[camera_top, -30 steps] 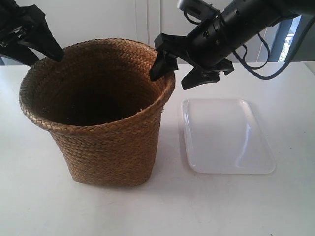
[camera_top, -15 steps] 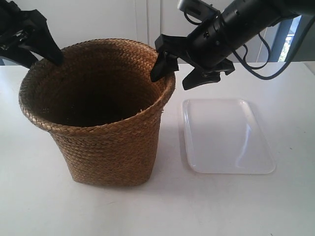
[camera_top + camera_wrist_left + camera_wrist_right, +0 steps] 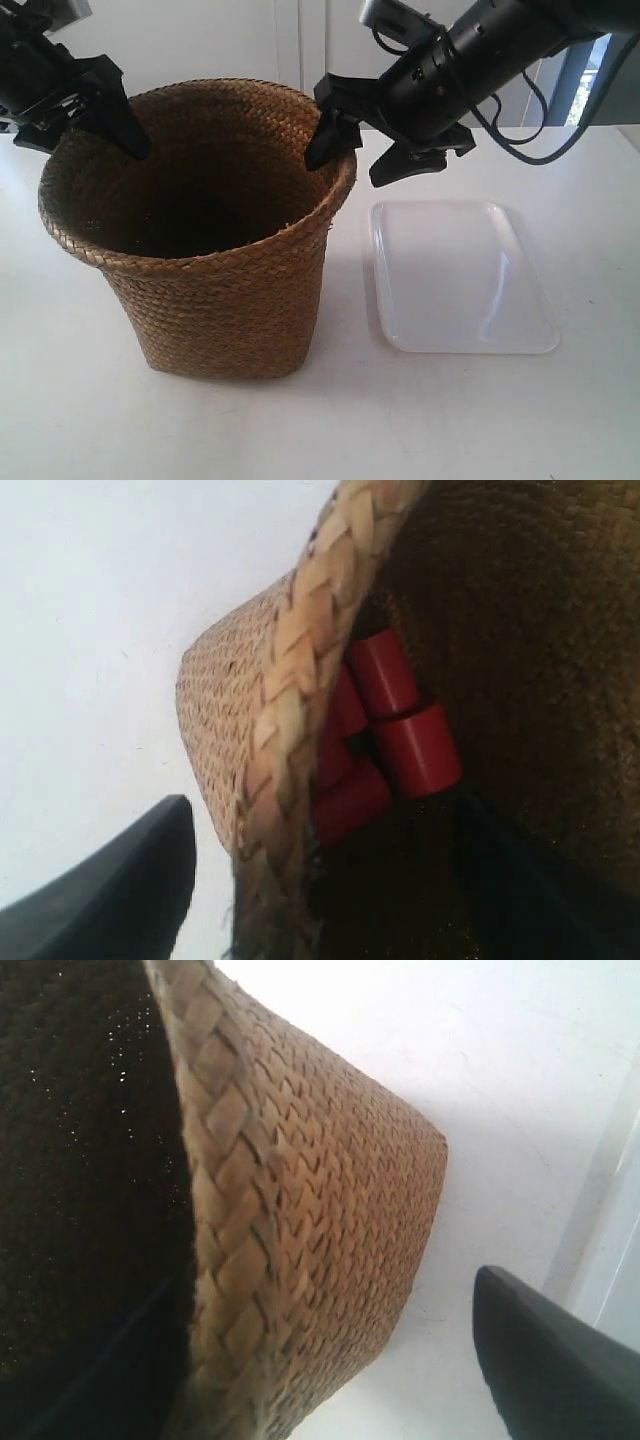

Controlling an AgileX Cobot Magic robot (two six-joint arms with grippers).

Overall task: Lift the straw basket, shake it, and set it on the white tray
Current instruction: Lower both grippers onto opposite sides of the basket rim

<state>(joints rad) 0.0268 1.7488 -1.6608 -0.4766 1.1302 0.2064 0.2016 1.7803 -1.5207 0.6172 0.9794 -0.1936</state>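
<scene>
The straw basket [image 3: 215, 290] stands upright on the white table, with the white tray [image 3: 460, 275] lying empty just to its right. The gripper at the exterior view's left [image 3: 85, 135] is open and straddles the basket's far-left rim, one finger inside and one outside. The gripper at the exterior view's right [image 3: 360, 158] is open astride the far-right rim. In the left wrist view the braided rim [image 3: 290, 730] runs between the fingers of the left gripper [image 3: 320, 900]. The right wrist view shows the basket rim [image 3: 225, 1240] between the fingers of the right gripper [image 3: 320, 1380], untouched.
Several red cylinders [image 3: 410, 745] lie at the bottom inside the basket. The white table [image 3: 450, 420] spreads round the basket and tray. A white cabinet wall [image 3: 250, 40] stands behind, and cables [image 3: 530, 120] hang from the arm at the exterior view's right.
The gripper at the exterior view's left has come down and inward, so one finger now dips inside the rim. The other gripper has barely moved; the basket stands still.
</scene>
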